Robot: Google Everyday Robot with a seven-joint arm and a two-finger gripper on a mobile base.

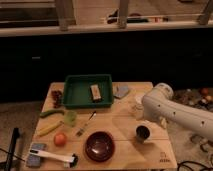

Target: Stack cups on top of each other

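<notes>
Dim room, dark wall behind; pale wooden table with rounded corners.

- White, smooth, tubular robot arm entering from the right. Its pincer hangs low over the right part of the table; whether it is apart or together cannot be told.
- Small round dark cup with a shiny rim: upright, just in front of the pincer, apart from it.
- Small pale green cup: well to the pincer's left, upright.
- Wide dark red glossy bowl: front-left of the pincer, nothing seen inside.
- Green rectangular plastic tray: behind and left of the pincer, holding one brown block.
- Orange round fruit and yellow banana: far left.
</notes>
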